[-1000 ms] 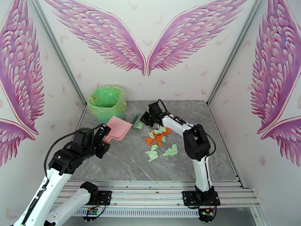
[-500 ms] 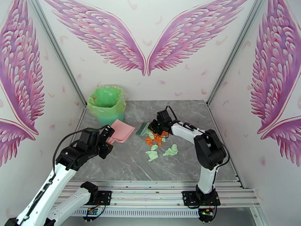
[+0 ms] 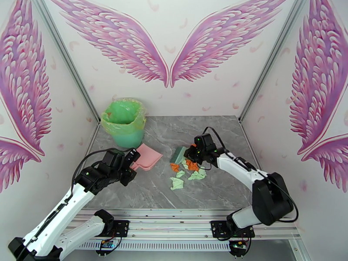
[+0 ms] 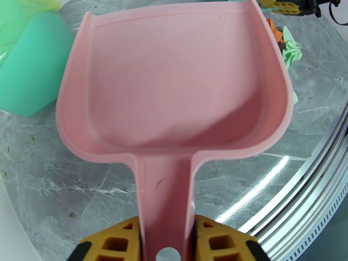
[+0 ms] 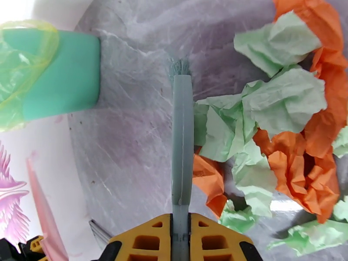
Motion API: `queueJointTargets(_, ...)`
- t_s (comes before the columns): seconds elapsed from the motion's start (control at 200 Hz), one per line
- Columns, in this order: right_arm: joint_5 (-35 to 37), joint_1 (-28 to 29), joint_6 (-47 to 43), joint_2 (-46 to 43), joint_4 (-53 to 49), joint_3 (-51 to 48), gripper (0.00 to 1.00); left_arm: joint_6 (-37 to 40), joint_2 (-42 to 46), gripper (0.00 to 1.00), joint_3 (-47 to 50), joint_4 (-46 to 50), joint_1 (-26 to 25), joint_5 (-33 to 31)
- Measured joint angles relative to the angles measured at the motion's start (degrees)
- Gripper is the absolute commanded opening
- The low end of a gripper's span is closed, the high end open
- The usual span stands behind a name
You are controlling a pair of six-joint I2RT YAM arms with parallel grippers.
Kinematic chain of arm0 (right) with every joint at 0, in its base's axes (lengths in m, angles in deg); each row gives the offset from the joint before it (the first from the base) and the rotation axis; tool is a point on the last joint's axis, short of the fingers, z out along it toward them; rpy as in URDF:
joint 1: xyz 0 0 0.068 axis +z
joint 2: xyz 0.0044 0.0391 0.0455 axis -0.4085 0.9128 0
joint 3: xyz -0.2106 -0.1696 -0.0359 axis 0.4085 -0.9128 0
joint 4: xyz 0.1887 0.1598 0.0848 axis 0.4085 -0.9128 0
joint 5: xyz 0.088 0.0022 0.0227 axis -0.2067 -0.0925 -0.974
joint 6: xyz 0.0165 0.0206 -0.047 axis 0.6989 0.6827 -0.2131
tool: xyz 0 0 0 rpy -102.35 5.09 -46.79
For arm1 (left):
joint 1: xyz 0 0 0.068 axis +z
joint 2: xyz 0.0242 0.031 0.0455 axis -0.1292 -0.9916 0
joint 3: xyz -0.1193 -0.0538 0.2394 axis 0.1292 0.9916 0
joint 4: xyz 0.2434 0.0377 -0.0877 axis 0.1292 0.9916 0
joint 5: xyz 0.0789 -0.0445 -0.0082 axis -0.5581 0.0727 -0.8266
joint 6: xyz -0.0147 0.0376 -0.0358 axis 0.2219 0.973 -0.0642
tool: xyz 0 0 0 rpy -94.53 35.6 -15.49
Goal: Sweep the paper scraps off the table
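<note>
The left gripper is closed on the handle of a pink dustpan, and in the left wrist view its yellow fingers press against both sides of that handle, with the left gripper at the bottom edge and the dustpan stretching away from it, its scoop bare inside and its open mouth facing the far side of the table. From above, the dustpan sits left of the middle of the grey marbled table, its mouth turned toward the paper scraps but apart from them. The right gripper is closed on a grey-green brush, which stands at the left edge of the pile; in the right wrist view the right gripper clamps the thin brush edge-on between its yellow fingers, with bristles showing at the far tip. The paper scraps, crumpled pale green and orange bits, lie bunched on the table just right of the brush, the nearest green and orange ones touching its side. A couple of green pieces lie a little nearer the arm bases. A green bin with a pale green liner stands at the far left corner of the table, behind the dustpan; it also shows beyond the brush
</note>
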Motion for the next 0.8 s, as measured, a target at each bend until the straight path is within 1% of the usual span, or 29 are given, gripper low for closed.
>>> queueJointTargets(0.18, -0.09, -0.55, -8.35, -9.9, -9.25, 3.28, 0.0, -0.02, -0.26, 0.0, 0.0, 0.02, -2.71, 0.0)
queueJointTargets(0.29, -1.33, -0.55, -14.23, -14.82, -15.85, 3.48, 0.0, -0.02, -0.55, 0.0, 0.0, 0.0, -4.68, 0.02)
queueJointTargets(0.36, -2.34, -0.48, -17.66, -17.27, -19.8, 2.54, 0.0, -0.09, -1.68, 0.0, 0.0, 0.02, -5.86, -0.07)
queueJointTargets(0.445, -3.96, -0.33, -20.55, -20.74, -23.65, -1.03, 0.0, -0.35, -4.07, 0.0, -0.02, 0.02, -6.58, -0.35)
queueJointTargets(0.535, -5.73, 0.15, -22.01, -24.61, -27.06, -5.66, 0.0, -0.7, -5.97, 0.0, -0.02, 0.02, -6.75, -0.96)
queueJointTargets(0.625, -7.48, 0.55, -22.36, -28.2, -29.03, -9.4, 0.0, -1.09, -6.03, 0.0, -0.02, 0.02, -6.75, -1.92)
queueJointTargets(0.7, -9.01, 0.87, -22.14, -30.1, -29.07, -11.72, 0.0, -1.38, -5.75, 0.0, -0.04, 0.07, -6.73, -2.43)
queueJointTargets(0.8, -10.25, 1.86, -21.22, -30.34, -27.39, -14.14, 0.0, -1.62, -5.31, 0.0, -0.07, 0.07, -6.75, -2.82)
